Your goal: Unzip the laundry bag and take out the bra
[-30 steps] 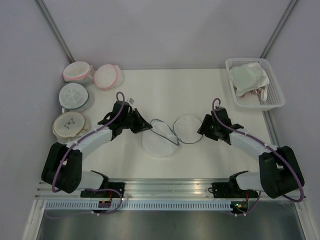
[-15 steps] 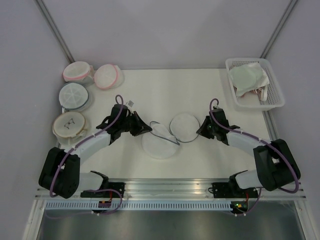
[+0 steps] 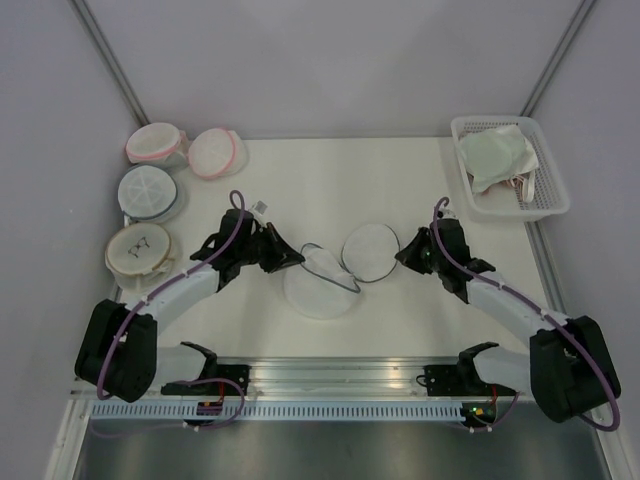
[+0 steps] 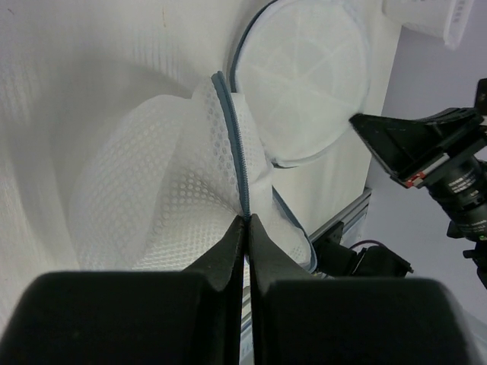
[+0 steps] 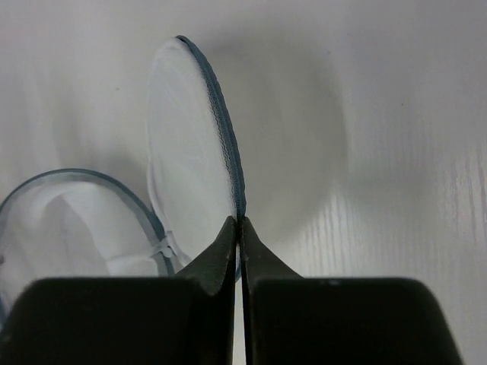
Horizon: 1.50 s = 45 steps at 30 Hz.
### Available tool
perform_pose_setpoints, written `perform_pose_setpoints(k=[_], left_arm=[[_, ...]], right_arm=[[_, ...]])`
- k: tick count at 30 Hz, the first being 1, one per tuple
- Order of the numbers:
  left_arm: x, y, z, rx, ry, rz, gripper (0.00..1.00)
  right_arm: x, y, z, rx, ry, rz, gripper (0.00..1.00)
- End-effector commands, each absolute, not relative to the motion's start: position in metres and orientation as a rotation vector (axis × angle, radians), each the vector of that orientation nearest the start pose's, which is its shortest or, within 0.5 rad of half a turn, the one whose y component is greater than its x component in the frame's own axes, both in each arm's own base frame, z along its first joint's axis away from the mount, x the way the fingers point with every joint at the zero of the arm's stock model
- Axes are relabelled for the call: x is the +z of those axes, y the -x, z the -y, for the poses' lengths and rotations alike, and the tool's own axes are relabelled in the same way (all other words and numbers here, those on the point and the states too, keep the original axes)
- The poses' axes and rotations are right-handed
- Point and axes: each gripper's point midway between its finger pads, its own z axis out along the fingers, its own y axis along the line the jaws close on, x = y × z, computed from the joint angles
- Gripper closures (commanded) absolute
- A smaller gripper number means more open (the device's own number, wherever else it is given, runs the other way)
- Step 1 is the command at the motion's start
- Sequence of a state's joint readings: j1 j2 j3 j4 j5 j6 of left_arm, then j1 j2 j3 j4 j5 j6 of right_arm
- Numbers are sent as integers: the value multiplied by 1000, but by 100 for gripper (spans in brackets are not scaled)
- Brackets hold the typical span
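Left gripper [image 4: 246,219] pinching tight on the zip rim [image 4: 232,129] of the laundry bag [image 3: 318,290], right gripper [image 5: 238,222] clamping its round flap [image 3: 370,252], bra [image 3: 495,152] lying in the basket [image 3: 555,188].

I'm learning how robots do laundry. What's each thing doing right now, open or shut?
laundry bag: unzipped, halves spread open.
left end effector: shut on its zip rim.
right end effector: shut on the other half's rim.
bra: out, lying in the basket.
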<state>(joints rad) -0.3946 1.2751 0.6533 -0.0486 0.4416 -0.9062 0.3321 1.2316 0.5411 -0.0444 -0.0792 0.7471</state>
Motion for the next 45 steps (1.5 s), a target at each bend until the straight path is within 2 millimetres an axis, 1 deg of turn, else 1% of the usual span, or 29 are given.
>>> perform_pose_setpoints(k=[1,3,4,5,7,8,10,11,13,14,15,16,17,18,20,21,23,25,26,28,29,31,32,33,34,35,40,44,45], left_arm=[[146,-269,235,-1243,273,-2337,95],[169,-271,240,-1305,204,-2258,78],[185,-269,240,-1324,181,-2205,53],[198,-268,239,-1337,171,-2166,41],[216,-268,233,-1312,191,-2105,28],[242,-263,227,-1309,177,-2030,18],[248,-259,213,-1234,234,-2027,9],[264,-253,207,-1220,234,-1987,8],[263,-245,191,-1143,307,-2004,6],[264,-242,185,-1125,331,-2001,6],[263,-233,173,-1086,378,-1997,5],[263,-228,169,-1078,409,-1993,4],[262,-223,164,-1068,429,-1987,4],[263,-214,156,-1059,454,-1969,4],[261,-205,150,-1068,493,-1951,4],[268,-197,147,-1087,489,-1912,3],[263,-190,144,-1097,509,-1915,3],[263,-183,141,-1107,510,-1901,2],[258,-180,140,-1100,518,-1919,2],[255,-175,140,-1109,515,-1923,2],[253,-174,140,-1107,517,-1931,2],[252,-172,139,-1109,516,-1930,2],[253,-170,138,-1111,514,-1922,2],[254,-169,137,-1112,513,-1917,2],[255,-169,137,-1110,515,-1914,2],[257,-167,136,-1113,510,-1905,2],[271,-162,132,-1128,508,-1853,2],[277,-159,129,-1130,499,-1820,2],[277,-159,128,-1130,499,-1819,2]], right_arm=[[115,-300,-156,712,-331,-2207,100],[135,-299,-164,732,-269,-2181,100],[141,-298,-167,745,-233,-2175,100],[150,-297,-171,765,-202,-2156,100],[167,-295,-181,804,-132,-2128,100],[173,-294,-184,804,-86,-2114,99],[191,-286,-201,879,22,-2080,100],[195,-282,-209,919,74,-2072,99],[205,-276,-225,961,205,-2046,100],[200,-269,-236,998,275,-2078,99],[208,-269,-245,997,358,-2052,99],[205,-258,-259,1025,438,-2070,100],[204,-259,-272,1032,495,-2080,99],[201,-247,-289,1047,590,-2081,99],[193,-243,-314,1053,674,-2112,100],[190,-227,-333,1072,752,-2110,100],[181,-220,-360,1075,832,-2123,100],[175,-199,-386,1101,924,-2122,98],[170,-195,-399,1107,959,-2132,92],[160,-168,-418,1121,1074,-2146,81],[153,-163,-428,1121,1105,-2161,66],[148,-139,-441,1167,1186,-2152,52],[145,-135,-443,1168,1182,-2162,34],[146,-132,-444,1170,1178,-2160,24],[158,-132,-445,1183,1158,-2122,18],[155,-136,-440,1148,1127,-2128,2],[183,-150,-423,1058,1026,-2081,2],[180,-171,-402,879,878,-2143,2],[177,-187,-392,769,789,-2158,2]])
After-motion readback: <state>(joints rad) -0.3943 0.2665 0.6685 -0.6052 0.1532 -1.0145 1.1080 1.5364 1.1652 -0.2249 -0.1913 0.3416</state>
